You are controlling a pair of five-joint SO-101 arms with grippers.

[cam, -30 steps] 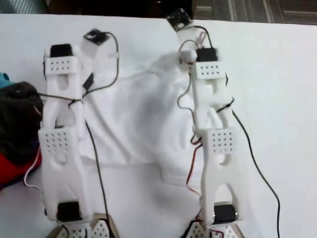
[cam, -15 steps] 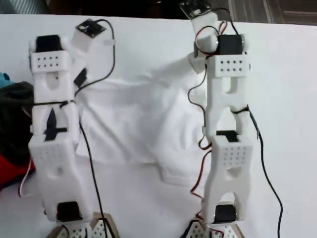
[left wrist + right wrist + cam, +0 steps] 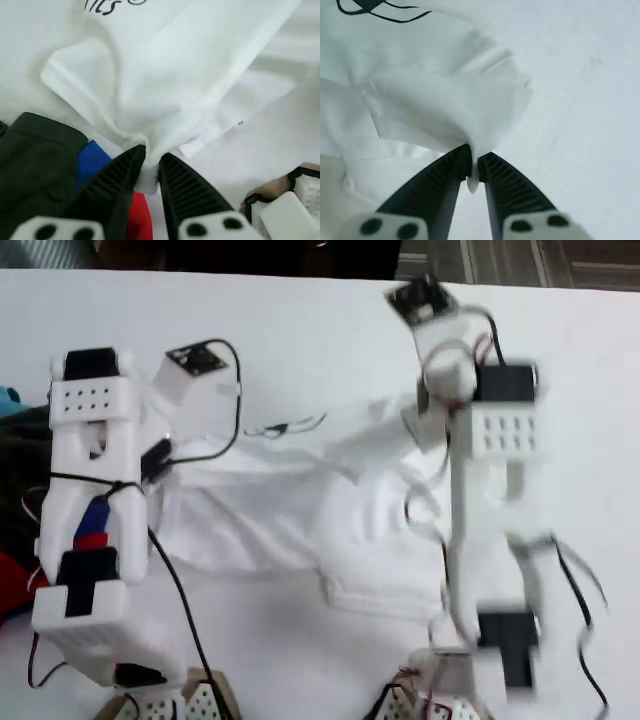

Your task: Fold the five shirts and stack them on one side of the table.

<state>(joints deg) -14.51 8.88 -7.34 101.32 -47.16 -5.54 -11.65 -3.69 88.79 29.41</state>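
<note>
Table [image 3: 300, 320], tools [image 3: 151, 156] [image 3: 474, 159] tight on shirt [image 3: 270, 510]

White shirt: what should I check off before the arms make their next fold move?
1. Left pincer shut on the white shirt edge: ok.
2. Right pincer shut on the shirt: ok.
3. Shirt lying flat between the arms: not ok, it is creased and bunched.
4. Dark and red clothes apart from the shirt: cannot tell; they lie right beside the left pincer.
</note>
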